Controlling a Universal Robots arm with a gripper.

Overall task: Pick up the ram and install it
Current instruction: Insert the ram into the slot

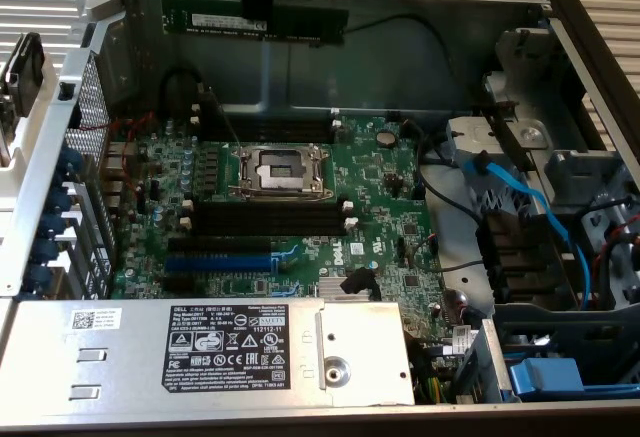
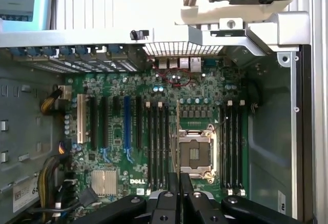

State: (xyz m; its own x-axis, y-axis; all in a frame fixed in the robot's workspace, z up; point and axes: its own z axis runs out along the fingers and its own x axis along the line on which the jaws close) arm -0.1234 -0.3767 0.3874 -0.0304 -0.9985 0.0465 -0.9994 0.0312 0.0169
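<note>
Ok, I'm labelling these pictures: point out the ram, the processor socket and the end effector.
ram [image 1: 205, 19]: exterior view, on its pale label.
processor socket [image 1: 281, 169]: exterior view, on its open middle.
end effector [image 2: 179, 183]: wrist view, between its fingertips, which grip the ram.

Soft, even light leaves the motherboard bright with only faint shadows. The ram looks dim against the shaded case wall. In the wrist view, the pale background beyond the case rim blows out to glaring white
</note>
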